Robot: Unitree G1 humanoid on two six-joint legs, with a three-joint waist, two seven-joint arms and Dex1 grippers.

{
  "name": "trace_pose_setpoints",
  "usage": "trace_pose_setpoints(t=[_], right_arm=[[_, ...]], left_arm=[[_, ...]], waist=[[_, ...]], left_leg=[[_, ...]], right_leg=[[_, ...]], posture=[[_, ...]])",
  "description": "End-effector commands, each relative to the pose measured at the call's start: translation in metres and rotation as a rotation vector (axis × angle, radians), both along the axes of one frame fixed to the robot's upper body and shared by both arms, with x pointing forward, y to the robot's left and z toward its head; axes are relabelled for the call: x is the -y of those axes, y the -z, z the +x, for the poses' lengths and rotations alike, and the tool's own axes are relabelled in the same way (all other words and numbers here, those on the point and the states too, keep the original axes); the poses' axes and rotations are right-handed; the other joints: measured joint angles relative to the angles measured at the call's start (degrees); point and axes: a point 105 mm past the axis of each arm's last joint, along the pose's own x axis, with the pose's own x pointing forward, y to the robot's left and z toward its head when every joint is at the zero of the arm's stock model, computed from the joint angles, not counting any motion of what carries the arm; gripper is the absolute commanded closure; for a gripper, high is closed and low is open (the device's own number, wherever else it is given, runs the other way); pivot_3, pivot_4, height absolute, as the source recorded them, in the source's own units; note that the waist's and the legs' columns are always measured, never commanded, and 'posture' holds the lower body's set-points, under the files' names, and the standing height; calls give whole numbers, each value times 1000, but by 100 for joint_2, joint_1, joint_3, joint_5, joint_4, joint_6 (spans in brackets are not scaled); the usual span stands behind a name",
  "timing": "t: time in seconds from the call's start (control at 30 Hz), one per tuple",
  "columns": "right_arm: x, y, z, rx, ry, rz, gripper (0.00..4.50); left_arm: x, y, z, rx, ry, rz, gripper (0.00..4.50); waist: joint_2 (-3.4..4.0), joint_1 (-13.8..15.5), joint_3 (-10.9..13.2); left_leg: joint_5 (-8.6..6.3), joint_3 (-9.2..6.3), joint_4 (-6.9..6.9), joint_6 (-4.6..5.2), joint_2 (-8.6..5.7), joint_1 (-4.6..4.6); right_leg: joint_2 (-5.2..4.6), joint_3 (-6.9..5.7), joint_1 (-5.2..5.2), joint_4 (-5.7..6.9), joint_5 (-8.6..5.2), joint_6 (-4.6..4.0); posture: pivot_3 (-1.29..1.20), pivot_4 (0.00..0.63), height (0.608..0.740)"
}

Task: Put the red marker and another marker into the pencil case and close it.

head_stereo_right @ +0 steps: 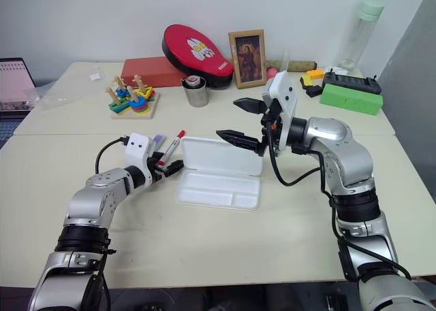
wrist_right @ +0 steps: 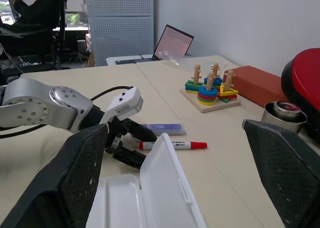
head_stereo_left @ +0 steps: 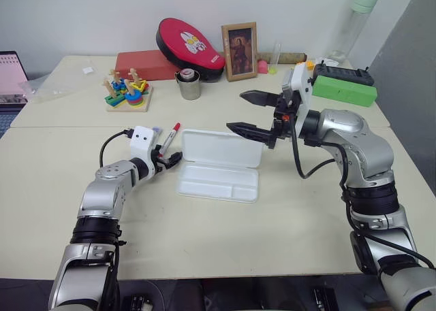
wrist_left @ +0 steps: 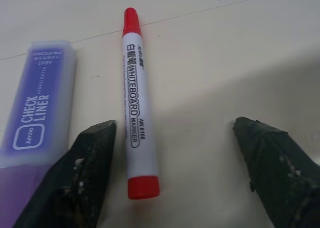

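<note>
Left wrist view: the red marker (wrist_left: pixel 136 101) is seen lying on the worktop beside the highlighter (wrist_left: pixel 36 103), straddled by the open, empty left claw (wrist_left: pixel 172 163), which is best centred on the barrel before closing, while the open, empty right claw (head_stereo_left: pixel 251 113) is held above the open pencil case (head_stereo_left: pixel 219 166).

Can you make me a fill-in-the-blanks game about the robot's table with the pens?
1. The pencil case has its lid ____.
2. The red marker lies between the left gripper's two ____ fingers.
3. Beside the red marker lies a ____ highlighter.
4. The pencil case has ____ markers inside.

Missing words: open; black; purple; no
</note>
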Motion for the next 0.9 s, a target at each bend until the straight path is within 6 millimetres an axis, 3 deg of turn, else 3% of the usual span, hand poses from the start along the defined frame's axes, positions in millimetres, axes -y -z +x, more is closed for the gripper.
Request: trace_pose_setpoints(t=[0.03, 0.5, 0.67, 0.73, 0.77, 0.83, 0.9], right_arm=[[-3, -24, -11, 77, -42, 35, 0], [-2, -26, -14, 62, -65, 49, 0], [-1, -30, -16, 57, -79, 71, 0], [0, -32, -16, 64, -76, 77, 0], [1, -33, -15, 71, -67, 82, 0], [5, -36, -14, 79, -53, 88, 0], [16, -42, -19, 75, -59, 103, 0]], left_arm=[[-3, 5, -2, -14, -18, 2, 1417], [-4, 5, 2, -9, -45, -13, 3919], [-9, -2, 6, 31, -68, -10, 4026], [-11, -17, 9, 90, -82, -32, 4026], [-9, -34, 12, 162, -72, -53, 4026], [-2, -77, 13, 322, -41, -123, 4026], [18, -141, 0, 516, 93, -249, 4026]], waist=[[0, -1, 0], [0, 2, 0], [0, 5, 0], [0, 8, 0], [0, 7, 0], [0, 8, 0], [-6, 45, 3]], left_leg=[[0, 0, 0, 0, 0, 0], [0, 0, -1, 0, -1, 0], [0, -1, 0, 0, -1, 0], [0, -1, 1, 0, -1, 0], [0, -2, 1, 0, -1, 0], [0, -2, 1, 0, 0, -1], [0, -5, 1, 0, 0, -6]], right_leg=[[0, 0, 0, 0, 0, 0], [-1, -1, 1, -1, 0, 0], [-1, -1, 1, 0, 0, 0], [-1, -1, 2, 0, 0, 0], [-1, -1, 2, 0, 0, 0], [0, -1, 1, -1, 0, 0], [0, -5, 0, -3, 0, 0]], posture=[[0, 150, 740], [0, 150, 740], [0, 150, 740], [0, 150, 740], [0, 150, 740], [0, 150, 740], [0, 150, 740]])
